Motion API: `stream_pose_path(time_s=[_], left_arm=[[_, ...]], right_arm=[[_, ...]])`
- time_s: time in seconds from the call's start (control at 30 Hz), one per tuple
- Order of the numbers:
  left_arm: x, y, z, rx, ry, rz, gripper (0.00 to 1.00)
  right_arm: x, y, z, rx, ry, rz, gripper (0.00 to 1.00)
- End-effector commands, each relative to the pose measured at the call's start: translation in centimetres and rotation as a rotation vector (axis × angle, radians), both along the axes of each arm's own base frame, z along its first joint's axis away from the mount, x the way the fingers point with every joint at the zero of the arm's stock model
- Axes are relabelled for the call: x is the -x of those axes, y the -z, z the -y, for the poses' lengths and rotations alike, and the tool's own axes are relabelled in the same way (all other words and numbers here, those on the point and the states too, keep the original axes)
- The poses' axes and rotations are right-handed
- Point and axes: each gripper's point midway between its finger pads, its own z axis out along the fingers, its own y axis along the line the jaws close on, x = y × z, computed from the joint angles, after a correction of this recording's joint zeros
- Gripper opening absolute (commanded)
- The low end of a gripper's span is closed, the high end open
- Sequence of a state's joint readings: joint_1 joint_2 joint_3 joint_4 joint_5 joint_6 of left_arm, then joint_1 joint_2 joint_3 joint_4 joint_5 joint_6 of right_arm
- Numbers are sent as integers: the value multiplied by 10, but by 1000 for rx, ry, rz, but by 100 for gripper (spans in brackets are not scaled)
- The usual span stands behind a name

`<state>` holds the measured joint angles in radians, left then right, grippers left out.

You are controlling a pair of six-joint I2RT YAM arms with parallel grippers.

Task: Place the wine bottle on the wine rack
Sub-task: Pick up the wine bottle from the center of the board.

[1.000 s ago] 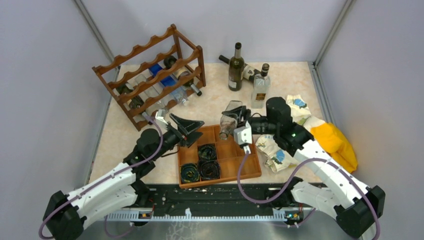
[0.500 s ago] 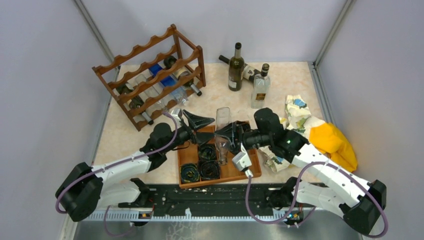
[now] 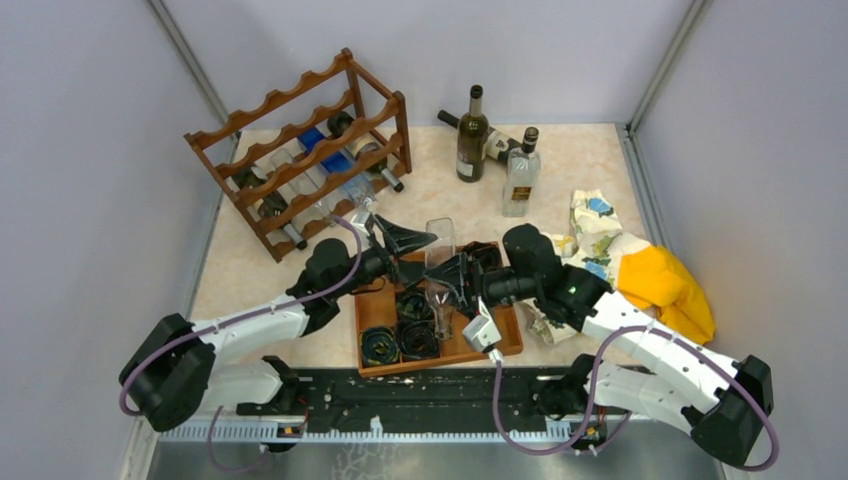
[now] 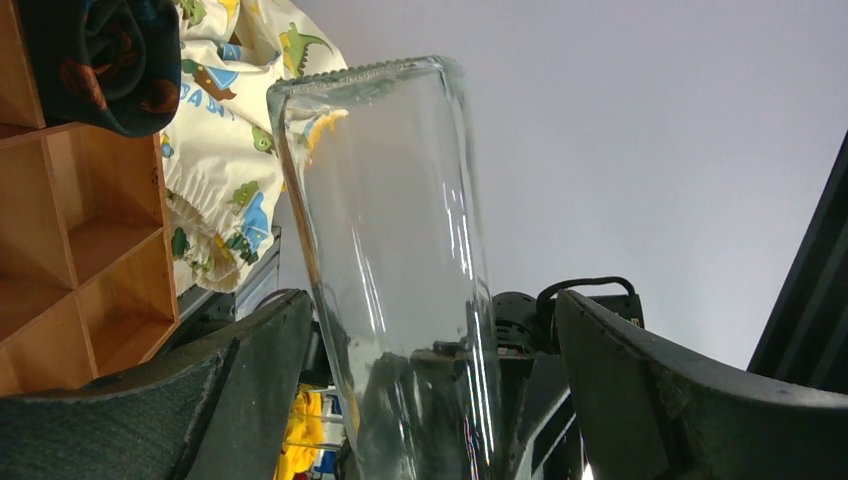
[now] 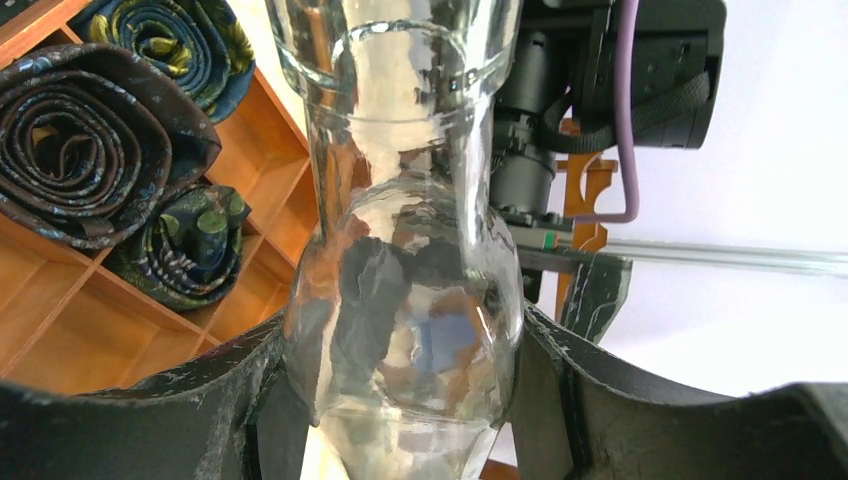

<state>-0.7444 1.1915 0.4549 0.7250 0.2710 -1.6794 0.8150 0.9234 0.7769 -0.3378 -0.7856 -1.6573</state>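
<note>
Left arm (image 3: 250, 325) stretched from the 7 o'clock corner toward centre, elbow low, wrist lifted and turned toward 3 o'clock. Left jaws spread wide, one to each side of the wine bottle (image 3: 441, 262) near its base, a clear gap on one side at least, no grip. Right arm (image 3: 625, 325) folded in from 5 o'clock, forearm near level, wrist aimed toward 9 o'clock, facing the left wrist head-on. Right jaws pinching the wine bottle at its shoulder, glass pressed tight on both sides in the right wrist view.

Clear glass, held off the surface (image 3: 440, 190), roughly level with the wide base toward the far side, above the far half of the wooden compartment tray (image 3: 505, 340) at 6 o'clock. Well apart from the wine rack (image 3: 300, 150) at 10 o'clock: dark reddish wood, wavy rails, several bottles lying in its lower tiers.

Rolled neckties (image 3: 400, 340) in the tray's left cells. At 12 to 1 o'clock, a dark green bottle (image 3: 472, 135) standing, another dark bottle (image 3: 497, 145) lying just behind it, a small clear bottle (image 3: 520, 178) upright beside them. At 3 o'clock, a printed cloth (image 3: 592, 222) and a yellow cloth (image 3: 670, 285), touching.

Pale beige marbled top, plain grey walls (image 3: 90, 150) on three sides, a metal rail (image 3: 400, 430) along the near edge.
</note>
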Motion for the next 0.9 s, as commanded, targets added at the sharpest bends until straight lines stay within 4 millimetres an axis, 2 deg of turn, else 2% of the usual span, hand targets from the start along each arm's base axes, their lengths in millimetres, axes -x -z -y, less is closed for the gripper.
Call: stream_pose_path(time_s=[0.0,0.13,0.3,0.33,0.37,0.47,0.5,0.53,0.63,0.73,0.77,0.8,0.87], left_arm=[[2,-19,11,36,48,43,96],[1,-26,16,49,56,60,85],[1,-30,17,67,62,73,71],[1,-30,16,71,58,75,63],[1,-30,15,77,55,78,49],[1,-29,10,98,31,77,8],[0,-28,8,105,19,80,0],[-1,-27,5,111,2,85,0],[-3,-26,-5,130,-52,99,0],[-7,-32,-17,152,-119,132,0],[-8,-30,-21,149,-144,133,0],[-12,-30,-27,148,-184,137,0],[-17,-27,-37,137,-246,141,0]], right_arm=[[7,-36,-12,-115,-65,126,0],[11,-30,-16,-117,-84,129,0],[7,-27,-17,-110,-67,133,0],[6,-26,-17,-108,-64,132,0],[7,-25,-16,-104,-63,130,0],[7,-22,-15,-102,-56,125,9],[7,-22,-14,-104,-52,122,14],[7,-21,-14,-106,-48,114,22],[8,-22,-11,-126,-30,99,58],[10,-20,-7,-140,-14,79,77],[10,-19,-6,-138,-9,73,92],[11,-17,-4,-132,-5,62,98],[13,-15,-1,-119,0,49,98]])
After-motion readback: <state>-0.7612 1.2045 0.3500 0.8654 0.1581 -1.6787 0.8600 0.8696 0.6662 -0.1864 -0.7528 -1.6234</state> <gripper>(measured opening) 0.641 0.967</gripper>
